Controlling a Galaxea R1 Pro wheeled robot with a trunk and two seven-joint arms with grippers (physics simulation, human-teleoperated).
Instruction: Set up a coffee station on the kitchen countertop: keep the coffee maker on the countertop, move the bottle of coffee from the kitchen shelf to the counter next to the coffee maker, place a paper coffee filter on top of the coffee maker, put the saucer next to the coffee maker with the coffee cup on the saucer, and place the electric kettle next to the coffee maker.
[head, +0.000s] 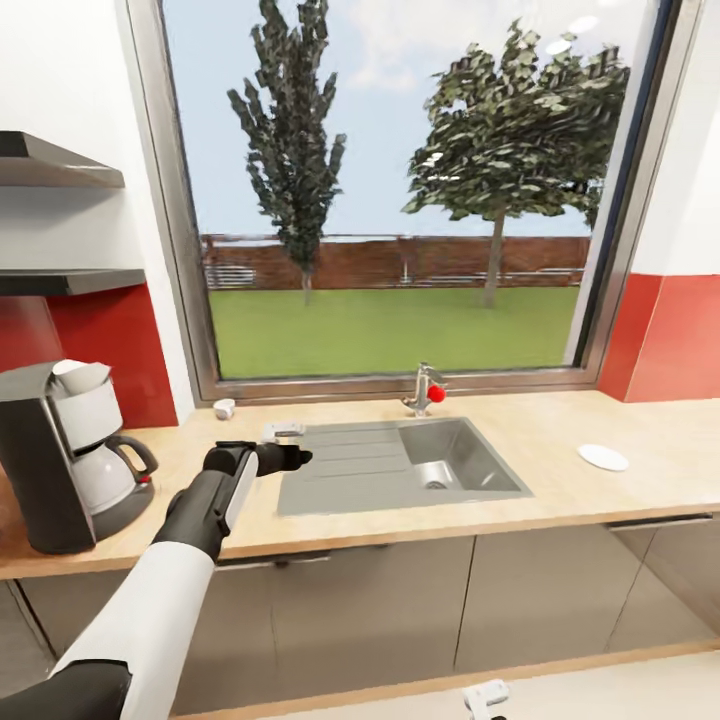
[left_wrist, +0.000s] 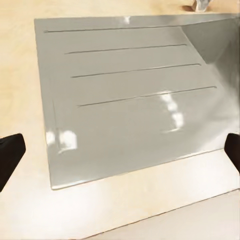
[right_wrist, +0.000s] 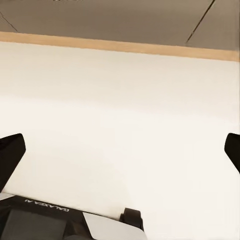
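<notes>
Head view shows the left arm reaching out over the table (head: 560, 440), its tool (head: 288, 457) hovering above the near-left corner of the steel sink's (head: 400, 490) drainboard, close to a small white thing that I cannot make out clearly. The coffee maker (head: 75, 455) stands at the far left of the table with a white filter (head: 82, 376) seemingly sitting in its top. The cup (head: 224, 408) rests by the window sill, behind the tool and well apart from the saucer (head: 603, 457), which lies flat on the table right of the sink. The cup is likely light, stiff and fragile, with a slick glaze; a hold across its rim or on the side handle looks best. The saucer is thin and lies flush, so it probably needs a pinch at its edge. In the left wrist view the two fingertips (left_wrist: 11, 155) sit at opposite edges of the frame, spread wide, empty, with the ribbed drainboard (left_wrist: 130, 100) between them and nothing touched. The right tool (right_wrist: 120, 150) hangs low beside the robot over pale floor (right_wrist: 120, 100), its tips likewise wide apart and holding nothing.
</notes>
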